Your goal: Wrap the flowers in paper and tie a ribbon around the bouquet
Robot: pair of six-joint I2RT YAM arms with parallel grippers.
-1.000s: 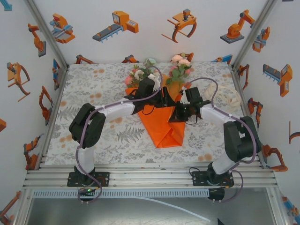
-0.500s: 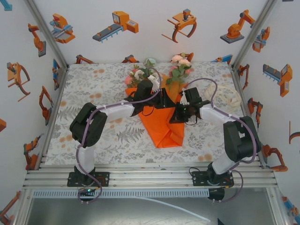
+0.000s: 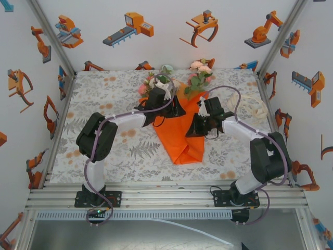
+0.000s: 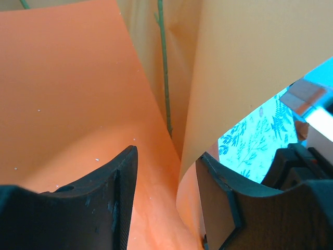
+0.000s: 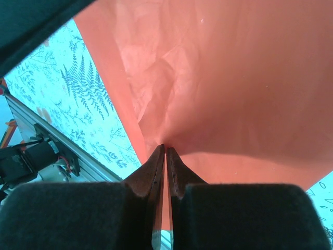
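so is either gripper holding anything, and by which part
The right gripper is shut on the paper, pinching a fold at its right side. The left gripper has its jaws apart around another curled edge, not clamped.

Creased matt orange paper (image 5: 218,78); matt black plastic fingers (image 4: 104,208); printed cloth tablecloth (image 3: 104,88).

We see two arms, the left arm (image 3: 96,138) and the right arm (image 3: 268,156), each built of bulky matte black joint housings joined by pale grey-white links. A purple-grey cable (image 3: 87,174) loops along each one. Flat black base plates (image 3: 98,198) sit under them. The left gripper (image 4: 167,156) has thick black fingers (image 4: 117,198) with tapered tips; the right gripper (image 5: 165,150) has dark, blunt, wedge-shaped ones.
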